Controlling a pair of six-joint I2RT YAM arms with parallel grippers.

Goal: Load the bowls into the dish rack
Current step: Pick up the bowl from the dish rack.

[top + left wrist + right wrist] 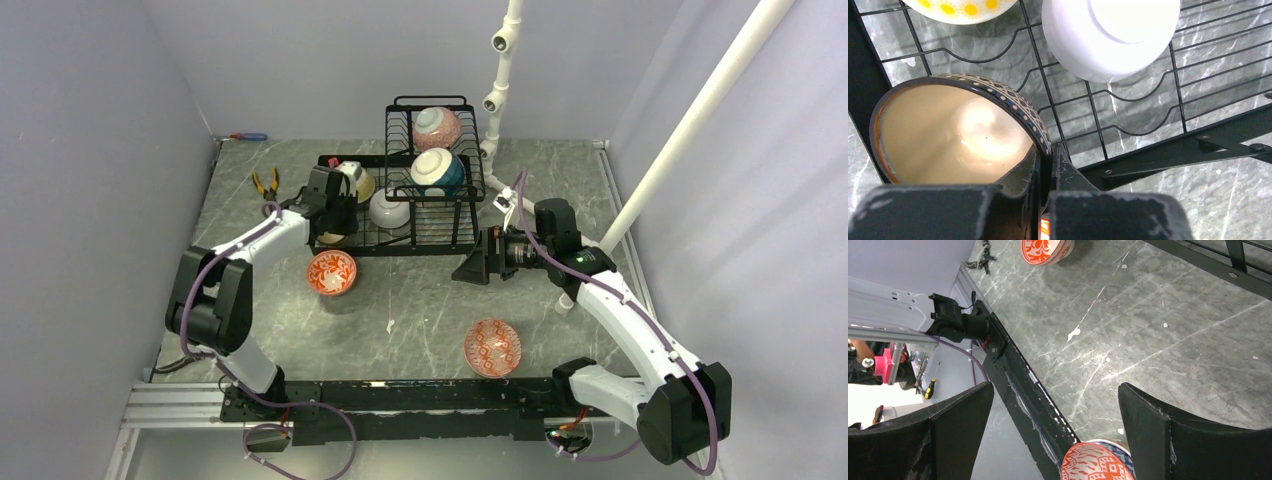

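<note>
My left gripper (330, 208) is shut on the rim of a brown patterned bowl (948, 135) with a cream inside, held tilted over the front left corner of the black dish rack (440, 235); the fingers (1068, 170) pinch its wall. On the rack base lie a cream-yellow flowered bowl (357, 180) and a white bowl (389, 210). A teal-and-white bowl (437, 170) and a pink bowl (436, 127) sit on the raised tier. Two red-patterned bowls (331, 272) (492, 347) stand on the table. My right gripper (472, 268) is open and empty, in front of the rack's right end.
Orange-handled pliers (265, 183) lie left of the rack. A white pipe stand (500, 70) rises behind the rack, and a slanted white pipe (700, 110) crosses at the right. Grey walls close in both sides.
</note>
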